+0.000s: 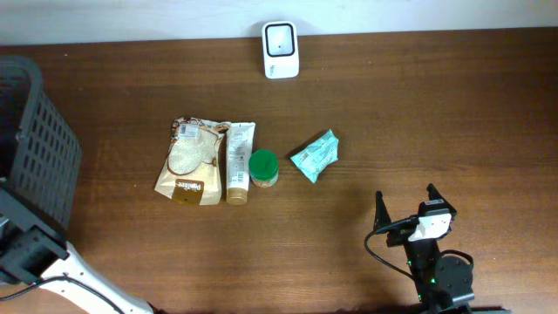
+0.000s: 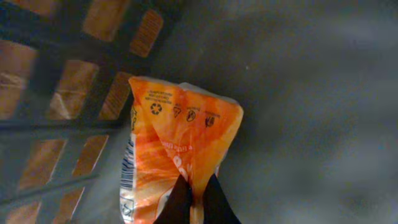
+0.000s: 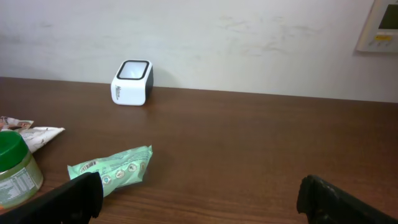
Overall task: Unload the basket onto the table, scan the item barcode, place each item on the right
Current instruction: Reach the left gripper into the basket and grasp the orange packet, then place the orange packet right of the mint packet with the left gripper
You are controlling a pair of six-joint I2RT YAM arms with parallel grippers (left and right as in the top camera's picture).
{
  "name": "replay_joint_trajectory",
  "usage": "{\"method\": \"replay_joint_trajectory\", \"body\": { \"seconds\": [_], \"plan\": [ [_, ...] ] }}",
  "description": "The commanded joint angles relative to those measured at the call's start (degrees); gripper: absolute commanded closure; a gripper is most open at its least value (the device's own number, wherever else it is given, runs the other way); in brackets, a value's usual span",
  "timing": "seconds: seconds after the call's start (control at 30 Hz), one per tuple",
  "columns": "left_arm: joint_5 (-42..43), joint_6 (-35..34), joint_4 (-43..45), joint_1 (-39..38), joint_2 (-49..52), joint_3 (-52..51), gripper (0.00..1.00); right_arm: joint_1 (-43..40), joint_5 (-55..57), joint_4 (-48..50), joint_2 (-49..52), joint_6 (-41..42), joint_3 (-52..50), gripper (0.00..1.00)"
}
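Note:
In the left wrist view an orange snack packet (image 2: pixel 180 143) is held above the grey floor of the black basket (image 2: pixel 56 124). A barcode (image 2: pixel 127 165) runs along the packet's left edge. My left gripper (image 2: pixel 198 196) is shut on a fold at the packet's near end. The white barcode scanner (image 1: pixel 281 50) stands at the table's far edge and also shows in the right wrist view (image 3: pixel 132 82). My right gripper (image 1: pixel 405 199) rests open at the front right with nothing between its fingers (image 3: pixel 68 199).
The basket (image 1: pixel 39 148) stands at the table's left end. Mid-table lie a brown snack bag (image 1: pixel 190 161), a cream tube (image 1: pixel 237 162), a green-lidded jar (image 1: pixel 263 167) and a mint-green packet (image 1: pixel 314 156).

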Motion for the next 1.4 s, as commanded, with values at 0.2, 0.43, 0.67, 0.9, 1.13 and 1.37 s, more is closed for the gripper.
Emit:
{"method": "replay_joint_trajectory", "body": {
  "seconds": [0.2,0.43,0.67,0.9,1.13,1.37],
  "plan": [
    [2.08,-14.78,-3.04,-10.91,-38.77,5.49,1.00,0.26,0.11,-0.28,-0.33,0.37,-0.42,0.02],
    [15.67,-21.92,-28.96,-40.30,-42.97,1.01,1.00,0.26,0.11,-0.28,-0.33,0.37,-0.42,0.02],
    [16.00,-24.68,-16.28,-62.49,-27.50,-8.66,1.00,0.26,0.09,-0.28,-0.33,0.37,-0.42,0.02],
    [16.17,-33.16,-8.96,-76.04,-17.46,-8.66,1.00,0.26,0.11,-0.28,-0.33,0.37,-0.42,0.02],
    [15.98,-37.40,-1.73,-89.64,-11.76,-8.68,1.00,0.26,0.11,-0.28,-0.33,0.37,-0.42,0.02],
    [16.20,-41.70,1.73,-93.37,-6.64,-8.66,0.90,0.26,0.11,-0.28,-0.33,0.37,-0.42,0.02]
  ]
}}
